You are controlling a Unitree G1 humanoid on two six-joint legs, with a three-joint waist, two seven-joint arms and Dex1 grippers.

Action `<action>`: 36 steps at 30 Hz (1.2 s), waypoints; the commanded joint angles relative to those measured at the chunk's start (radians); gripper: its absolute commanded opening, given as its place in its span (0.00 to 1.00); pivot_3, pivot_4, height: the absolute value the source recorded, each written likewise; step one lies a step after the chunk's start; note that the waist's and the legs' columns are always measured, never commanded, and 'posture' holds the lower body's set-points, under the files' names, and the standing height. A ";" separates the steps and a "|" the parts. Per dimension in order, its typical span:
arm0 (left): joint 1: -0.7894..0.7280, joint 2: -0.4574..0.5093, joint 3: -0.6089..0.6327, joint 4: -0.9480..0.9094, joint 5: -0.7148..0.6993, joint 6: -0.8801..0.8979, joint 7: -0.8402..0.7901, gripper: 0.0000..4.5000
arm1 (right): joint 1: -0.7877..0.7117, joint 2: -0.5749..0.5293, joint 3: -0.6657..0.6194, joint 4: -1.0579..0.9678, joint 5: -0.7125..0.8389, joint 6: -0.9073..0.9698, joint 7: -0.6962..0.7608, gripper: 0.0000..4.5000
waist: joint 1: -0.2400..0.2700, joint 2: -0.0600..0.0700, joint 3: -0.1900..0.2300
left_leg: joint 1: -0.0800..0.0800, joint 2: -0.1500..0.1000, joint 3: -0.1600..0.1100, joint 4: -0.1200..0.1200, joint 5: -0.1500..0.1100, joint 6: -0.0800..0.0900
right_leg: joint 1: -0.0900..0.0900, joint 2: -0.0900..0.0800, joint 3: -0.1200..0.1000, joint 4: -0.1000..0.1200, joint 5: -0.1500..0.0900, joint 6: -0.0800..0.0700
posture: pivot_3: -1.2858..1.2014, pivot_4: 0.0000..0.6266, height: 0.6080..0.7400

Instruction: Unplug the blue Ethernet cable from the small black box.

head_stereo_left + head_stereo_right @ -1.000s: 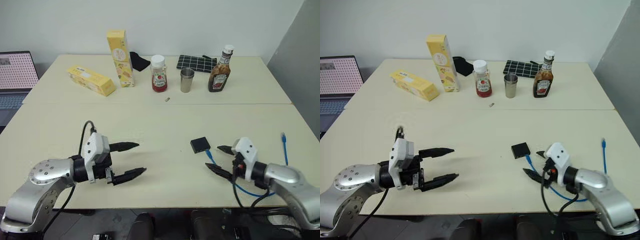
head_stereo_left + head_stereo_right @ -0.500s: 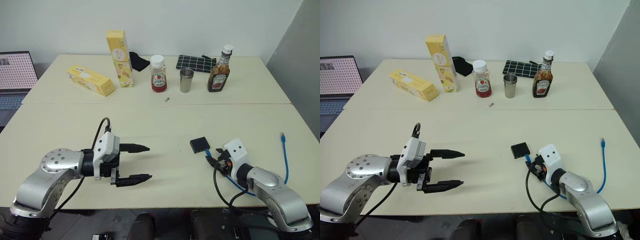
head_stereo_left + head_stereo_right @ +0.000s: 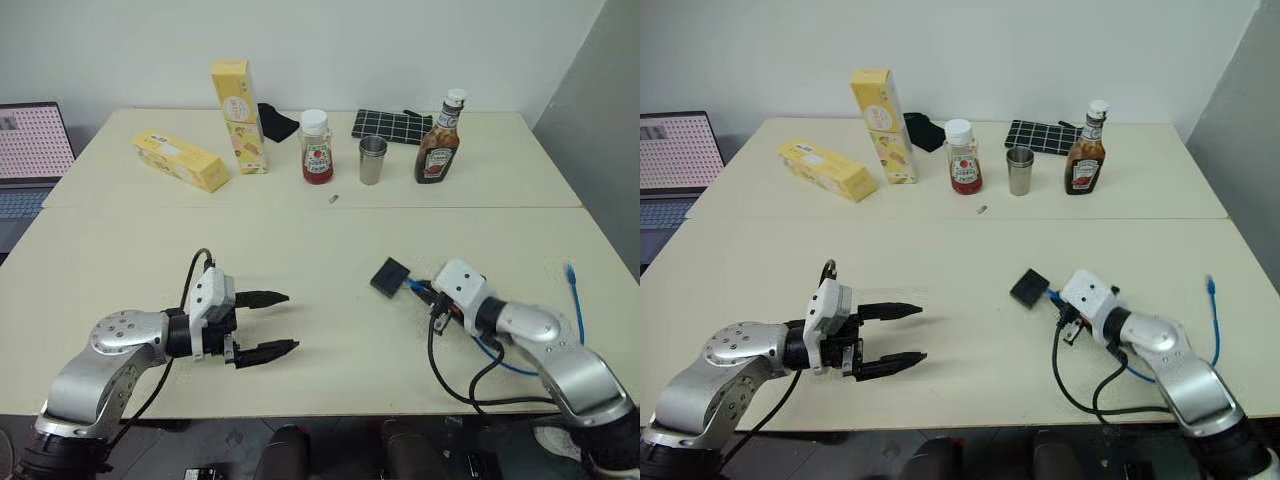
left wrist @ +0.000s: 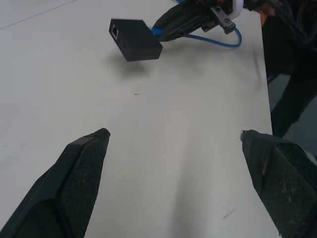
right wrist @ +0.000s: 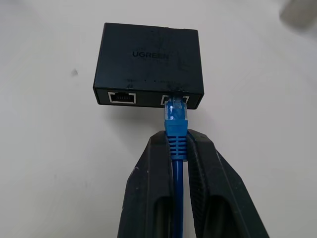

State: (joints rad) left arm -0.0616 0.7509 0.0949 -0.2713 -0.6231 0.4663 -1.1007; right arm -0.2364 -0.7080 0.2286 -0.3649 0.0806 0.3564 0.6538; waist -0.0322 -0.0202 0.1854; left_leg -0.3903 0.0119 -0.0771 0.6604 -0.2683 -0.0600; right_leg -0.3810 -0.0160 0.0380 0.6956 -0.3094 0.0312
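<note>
The small black box (image 5: 148, 64) hangs tilted just off the table, with its shadow under it in the left wrist view, in front of my right arm (image 3: 389, 277). The blue Ethernet cable (image 5: 176, 116) is plugged into one of its ports. My right gripper (image 5: 177, 144) is shut on the cable right behind the plug (image 3: 425, 293). From there the cable loops back to its free end (image 3: 570, 270) near the table's right edge. My left gripper (image 3: 278, 322) stands open over bare table, well left of the box, which also shows beyond its fingers (image 4: 134, 38).
Along the far half of the table stand a tall yellow carton (image 3: 238, 115), a lying yellow box (image 3: 182, 160), a red jar (image 3: 317, 147), a metal cup (image 3: 373, 160), a sauce bottle (image 3: 439, 143), a black grid mat (image 3: 390, 125) and black cloth (image 3: 277, 122). A laptop (image 3: 30, 155) sits at far left.
My right gripper has shut on the cable behind the plug and moved toward the left. The box has tipped, lifted and shifted with it. The left gripper stays open, shifted slightly.
</note>
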 commanded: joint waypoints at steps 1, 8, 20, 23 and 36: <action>-0.055 -0.041 0.091 -0.016 -0.196 0.172 0.088 1.00 | -0.135 -0.014 0.086 0.114 -0.105 -0.361 0.124 0.03 | -0.001 0.000 0.000 | 0.000 0.000 0.000 0.000 0.000 0.000 | 0.000 0.000 0.000 0.000 0.000 0.000 | 0.52 0.24 1.00; -0.089 -0.043 0.094 -0.088 -0.324 0.343 0.172 1.00 | -0.318 0.037 0.156 0.302 -0.152 -0.704 0.239 0.03 | -0.001 -0.001 0.000 | -0.001 0.001 -0.002 0.000 0.000 0.000 | -0.001 -0.002 0.000 0.001 0.000 0.000 | 0.52 0.24 1.00; -0.121 -0.128 0.108 -0.085 -0.422 0.401 0.285 0.91 | -0.444 0.134 0.155 0.357 -0.154 -0.830 0.273 0.03 | 0.002 -0.001 0.000 | -0.001 0.001 -0.004 0.001 0.000 0.000 | -0.001 -0.003 0.001 0.001 0.000 0.000 | 0.52 0.24 1.00; -0.131 -0.134 0.109 -0.079 -0.432 0.406 0.290 0.77 | -0.442 0.139 0.151 0.355 -0.157 -0.834 0.272 0.03 | 0.001 -0.001 0.000 | -0.001 0.001 -0.004 0.001 0.000 0.000 | -0.001 -0.003 0.001 0.001 0.000 0.000 | 0.52 0.24 1.00; -0.144 -0.130 0.109 -0.056 -0.438 0.420 0.297 0.17 | -0.436 0.139 0.141 0.359 -0.190 -0.854 0.246 0.02 | 0.001 -0.001 0.000 | -0.001 0.001 -0.004 0.001 0.000 0.000 | -0.001 -0.003 0.001 0.001 0.000 0.000 | 0.52 0.24 1.00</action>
State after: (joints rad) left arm -0.1913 0.6221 0.1840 -0.3245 -1.0489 0.8870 -0.8076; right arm -0.6558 -0.5714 0.4038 0.0080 -0.1068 -0.4696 0.9136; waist -0.0311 -0.0208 0.1856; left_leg -0.3910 0.0126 -0.0808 0.6615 -0.2680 -0.0604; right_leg -0.3821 -0.0189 0.0388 0.6969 -0.3092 0.0311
